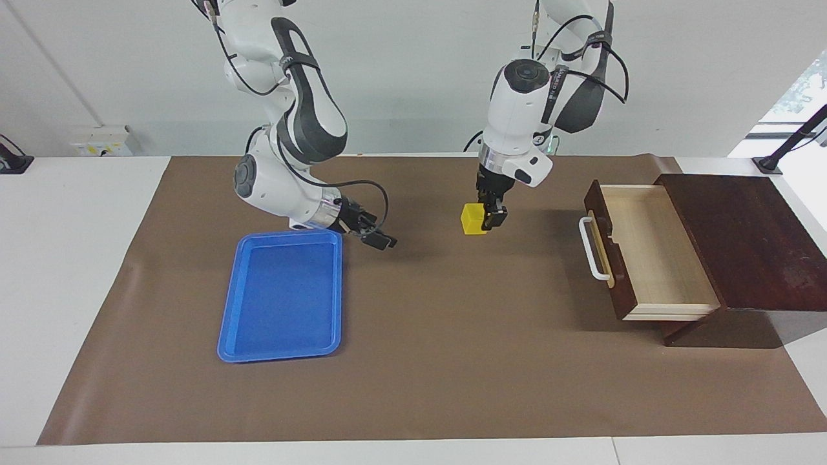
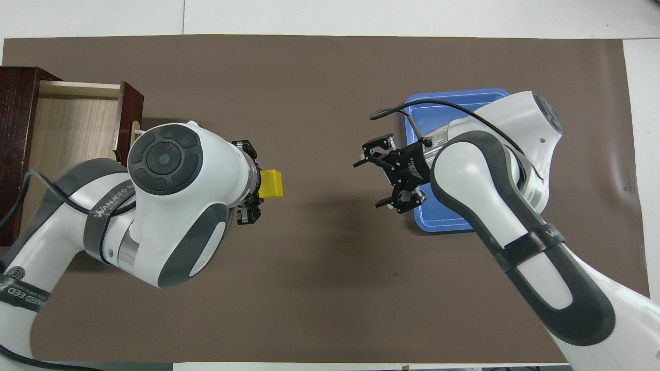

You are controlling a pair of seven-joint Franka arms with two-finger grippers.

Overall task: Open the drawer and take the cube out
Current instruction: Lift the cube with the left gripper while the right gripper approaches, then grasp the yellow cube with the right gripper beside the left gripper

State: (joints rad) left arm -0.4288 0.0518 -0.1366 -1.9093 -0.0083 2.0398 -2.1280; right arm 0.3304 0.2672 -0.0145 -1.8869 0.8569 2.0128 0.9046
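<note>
The dark brown drawer [image 1: 646, 255] stands pulled open at the left arm's end of the table, white bar handle [image 1: 591, 248] facing the middle. Its pale interior shows nothing in it. It also shows in the overhead view [image 2: 72, 123]. My left gripper [image 1: 483, 218] is shut on the small yellow cube [image 1: 472, 218] and holds it well above the brown mat, between drawer and tray. The cube also shows in the overhead view [image 2: 271, 184]. It does not touch the mat. My right gripper [image 1: 375, 234] is open and empty, well above the mat beside the blue tray's corner; it shows in the overhead view [image 2: 372, 180].
The blue plastic tray [image 1: 281, 294] lies toward the right arm's end of the table, with nothing in it; its rim shows in the overhead view [image 2: 454, 94]. The drawer's dark wooden housing [image 1: 743, 245] sits at the mat's edge. A brown mat [image 1: 439, 361] covers the table.
</note>
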